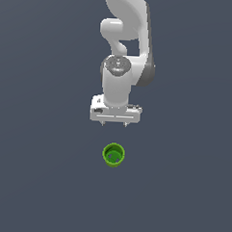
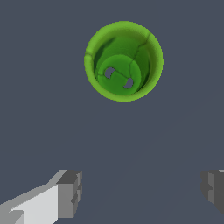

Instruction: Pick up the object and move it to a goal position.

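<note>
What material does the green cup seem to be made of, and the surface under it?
The green cup looks like smooth, matte plastic: even bright color, no sharp highlights, a thin rim, and two small holes in its bottom. This is a render, so that is a guess. The surface is flat, uniform dark grey with no texture; its material cannot be told.

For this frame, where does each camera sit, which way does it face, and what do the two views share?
Exterior view: sits off the arm, high up, looking steeply down on the flat grey surface; shows the white arm, its end effector and the green cup apart from it.
Wrist view: rides on the wrist, looking down past the end effector; both fingers show, spread wide, with nothing between them.
Shared: the upright cup, seen from above with its open mouth and inside bottom showing, ungrasped.
</note>
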### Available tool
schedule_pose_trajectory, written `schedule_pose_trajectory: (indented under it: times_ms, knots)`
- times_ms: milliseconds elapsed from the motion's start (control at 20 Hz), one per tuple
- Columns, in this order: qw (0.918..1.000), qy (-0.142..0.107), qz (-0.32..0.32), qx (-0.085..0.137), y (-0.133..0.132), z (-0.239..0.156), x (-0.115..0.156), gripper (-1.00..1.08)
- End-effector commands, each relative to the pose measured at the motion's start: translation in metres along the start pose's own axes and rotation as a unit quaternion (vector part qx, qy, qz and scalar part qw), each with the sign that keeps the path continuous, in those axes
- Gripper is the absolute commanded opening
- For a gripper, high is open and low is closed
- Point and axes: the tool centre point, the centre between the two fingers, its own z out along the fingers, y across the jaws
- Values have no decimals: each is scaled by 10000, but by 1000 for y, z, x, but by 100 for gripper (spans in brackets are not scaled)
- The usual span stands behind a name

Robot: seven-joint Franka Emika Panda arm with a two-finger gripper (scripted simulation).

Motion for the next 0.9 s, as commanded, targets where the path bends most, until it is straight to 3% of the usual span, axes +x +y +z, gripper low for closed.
schedule_pose_trajectory:
  times_ms: [0, 850]
  knots:
    - [10000, 0, 0, 0, 0, 0, 0, 28]
    - [9997, 16, -231, 68, -4, -2, 8, 28]
